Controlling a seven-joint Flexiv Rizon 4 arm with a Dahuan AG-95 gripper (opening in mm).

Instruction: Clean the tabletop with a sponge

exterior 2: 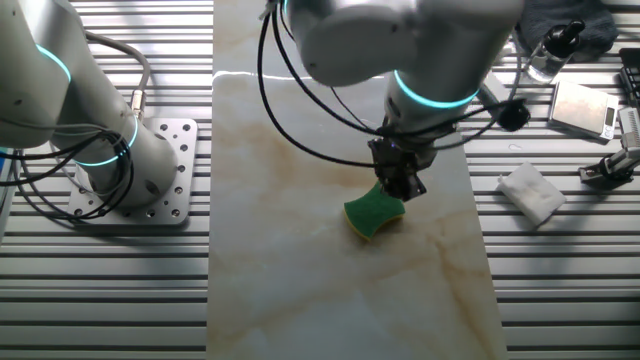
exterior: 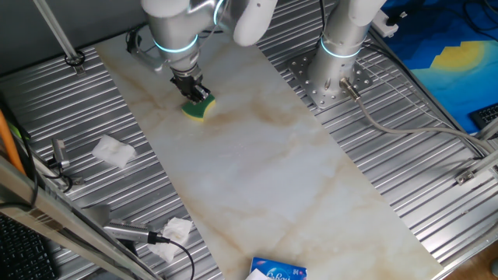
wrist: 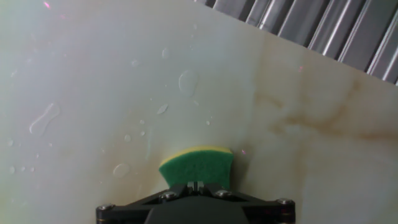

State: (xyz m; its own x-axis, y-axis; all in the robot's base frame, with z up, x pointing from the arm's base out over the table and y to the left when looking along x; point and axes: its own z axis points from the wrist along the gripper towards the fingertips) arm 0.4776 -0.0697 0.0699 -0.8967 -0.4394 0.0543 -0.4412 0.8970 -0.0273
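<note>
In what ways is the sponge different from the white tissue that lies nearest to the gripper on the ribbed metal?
The sponge is green and yellow; the tissue is plain white. The sponge is a neat block, squeezed at the waist, while the tissue is a crumpled wad. The sponge is under the gripper on the tabletop; the tissue lies loose on the ribbed metal. Both are small and soft-looking.

On my hand camera, the claw (wrist: 195, 186) is above the sponge (wrist: 198, 165), green layer toward the lens, yellow edge on the worktop (wrist: 93, 68). Water droplets (wrist: 186, 81) lie ahead of it. Ribbed metal (wrist: 336, 31) occupies the upper-right corner.
</note>
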